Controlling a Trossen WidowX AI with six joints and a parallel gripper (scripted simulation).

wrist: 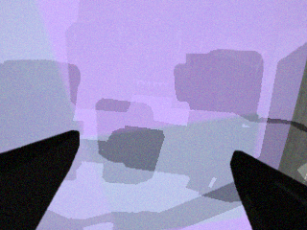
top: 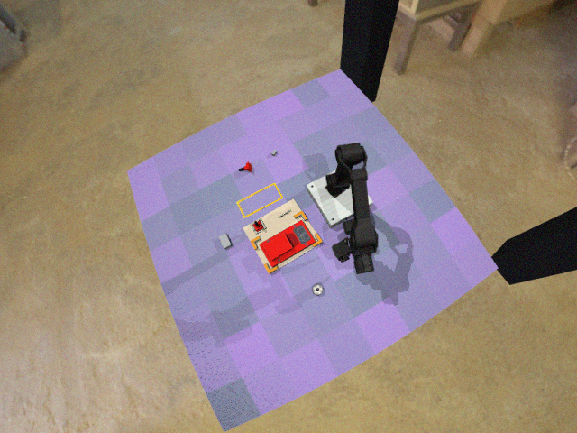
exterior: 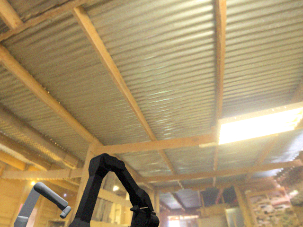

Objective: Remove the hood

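Observation:
The toy car (top: 311,239) is a low red body on a beige board between orange corner brackets in the top view. A raised red block (top: 278,247), which looks like the hood, sits on its left part; a grey panel (top: 302,233) shows on its right part. The marked area (top: 256,192) is a yellow outline on the table beyond the board, with nothing inside. My gripper (top: 352,259) (wrist: 156,148) is open and empty, to the right of the car and above the table. The wrist view shows only table and shadows between the fingers. The car is outside the wrist view.
The beige board (top: 275,220) also bears a small red and black part (top: 257,225). A red and black piece (top: 247,167) and a tiny grey piece (top: 273,152) lie beyond the outline. A grey block (top: 224,241) is left of the board, a white ring (top: 317,292) in front.

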